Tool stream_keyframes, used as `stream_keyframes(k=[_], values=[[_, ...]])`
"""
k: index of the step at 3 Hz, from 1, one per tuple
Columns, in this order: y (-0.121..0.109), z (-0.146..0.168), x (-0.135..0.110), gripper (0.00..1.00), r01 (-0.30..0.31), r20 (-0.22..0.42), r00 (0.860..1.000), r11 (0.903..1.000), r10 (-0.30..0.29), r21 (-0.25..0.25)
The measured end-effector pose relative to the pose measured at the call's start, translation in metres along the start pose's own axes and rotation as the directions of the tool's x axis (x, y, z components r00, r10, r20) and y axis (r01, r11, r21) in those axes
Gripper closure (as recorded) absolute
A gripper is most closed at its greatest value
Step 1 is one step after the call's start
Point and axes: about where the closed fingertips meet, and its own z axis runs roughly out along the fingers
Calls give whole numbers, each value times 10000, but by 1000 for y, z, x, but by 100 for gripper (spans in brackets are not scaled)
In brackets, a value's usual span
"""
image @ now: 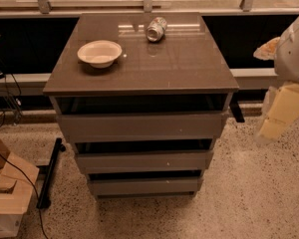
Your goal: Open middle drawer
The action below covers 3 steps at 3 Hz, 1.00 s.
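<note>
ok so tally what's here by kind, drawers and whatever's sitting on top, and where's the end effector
drawers: 3 (top drawer, middle drawer, bottom drawer)
bowl: 1
can: 1
total: 5
The end effector hangs to the right of the cabinet, touching no drawer.

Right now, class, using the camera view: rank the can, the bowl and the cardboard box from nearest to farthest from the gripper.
The gripper hangs to the right of the cabinet.
1. Can, lying at the back of the cabinet top, near the middle.
2. Bowl, on the left side of the top.
3. Cardboard box, on the floor at far left.
</note>
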Motion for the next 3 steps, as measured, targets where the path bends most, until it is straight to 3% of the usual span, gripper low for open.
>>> stream_keyframes(k=[1, 2, 3], values=[[10, 32, 8, 0, -123, 1055, 9944, 9999, 115, 76], [14, 72, 17, 0, -354, 2170, 9755, 9993, 375, -137], [13, 129, 22, 0, -756, 2627, 9605, 9945, 921, -723]])
